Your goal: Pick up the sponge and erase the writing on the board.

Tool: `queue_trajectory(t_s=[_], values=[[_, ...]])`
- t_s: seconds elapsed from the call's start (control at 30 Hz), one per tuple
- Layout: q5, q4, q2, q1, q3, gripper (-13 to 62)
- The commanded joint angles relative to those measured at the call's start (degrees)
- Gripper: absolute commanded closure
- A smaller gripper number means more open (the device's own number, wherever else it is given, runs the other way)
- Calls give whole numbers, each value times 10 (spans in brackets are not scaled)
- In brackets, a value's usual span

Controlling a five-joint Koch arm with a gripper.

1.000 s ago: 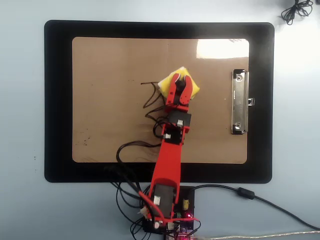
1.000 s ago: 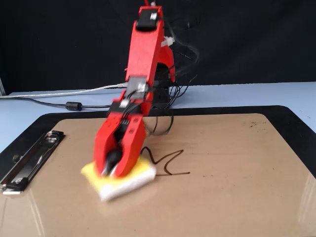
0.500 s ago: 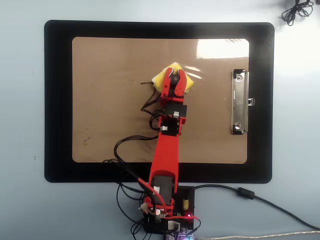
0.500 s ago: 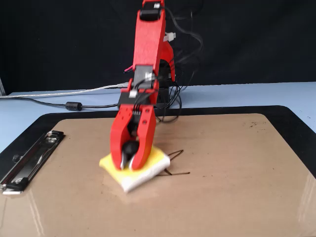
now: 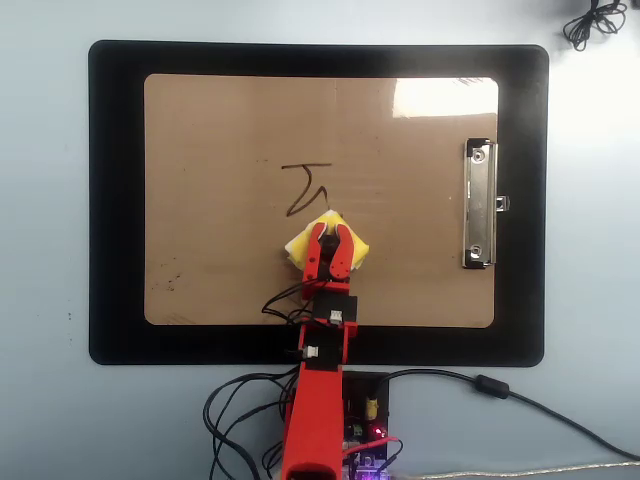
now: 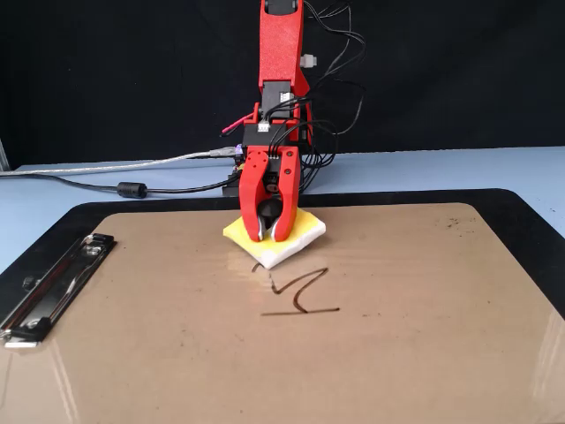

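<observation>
hand (image 5: 327,275): red two-finger thing, clamped down on the sponge (image 5: 349,247) and pressing it onto the board (image 5: 210,200), jaws narrow around it

sponge: yellow and white, sits on the robot's side of the board, roughly mid-width, nowhere near an edge

writing (image 5: 305,187): what's left is a short horizontal stroke with a zigzag hanging off it; in the overhead view it's just above the sponge and a touch left, so straight out from the hand, away from the base. In the fixed view (image 6: 298,296) it's on the camera's side of the sponge (image 6: 296,240), nearly touching

next move, my guess: push the sponge straight forward over the lines, sweeping along that top stroke

room: loads of bare board all round; the metal clip (image 5: 479,205) is well off to the right in the overhead view, black mat (image 5: 115,200) rims the board on the desk (image 5: 45,200)
</observation>
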Motion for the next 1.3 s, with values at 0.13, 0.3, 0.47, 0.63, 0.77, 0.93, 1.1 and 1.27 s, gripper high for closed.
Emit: queue_trajectory(t_s=[0.13,0.3,0.47,0.63,0.77,0.93,1.1,1.27], values=[[-4,-6,-247,-21,-250,574],[-4,10,-249,-32,-274,574],[-2,26,-8,-3,-50,574],[1,25,107,64,43,574],[0,11,-10,64,-34,574],[0,11,-133,69,-149,574],[0,16,26,69,-7,574],[-2,11,81,65,43,574]])
